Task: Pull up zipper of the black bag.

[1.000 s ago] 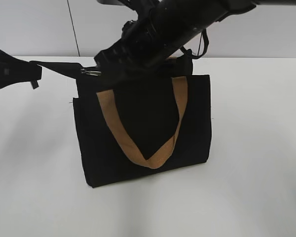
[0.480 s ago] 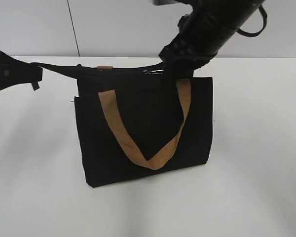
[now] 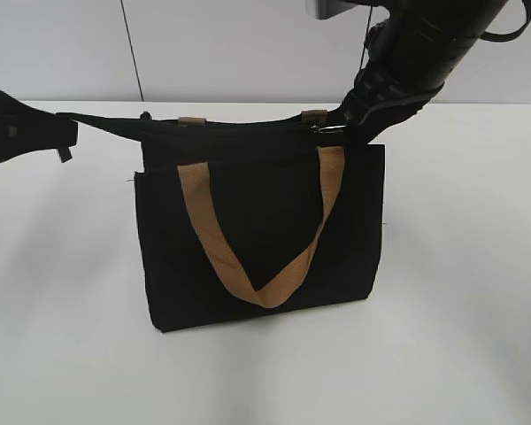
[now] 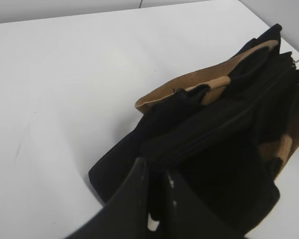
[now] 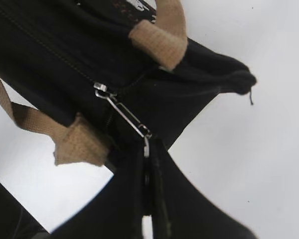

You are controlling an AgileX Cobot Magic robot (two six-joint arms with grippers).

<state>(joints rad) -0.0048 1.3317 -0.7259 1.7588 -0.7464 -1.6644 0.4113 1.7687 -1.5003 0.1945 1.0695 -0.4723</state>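
Zipper [image 5: 120, 108] running along upright black bag [image 3: 261, 235] top, right end effector [image 5: 147, 149] pinching pull

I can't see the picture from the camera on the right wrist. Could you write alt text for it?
Seen close up, the right gripper is shut on the silver pull tab of the zipper, drawing it taut along the top of the black bag. Two tan strap ends sit on either side of the zipper line, and the white table lies beyond the bag's corner.
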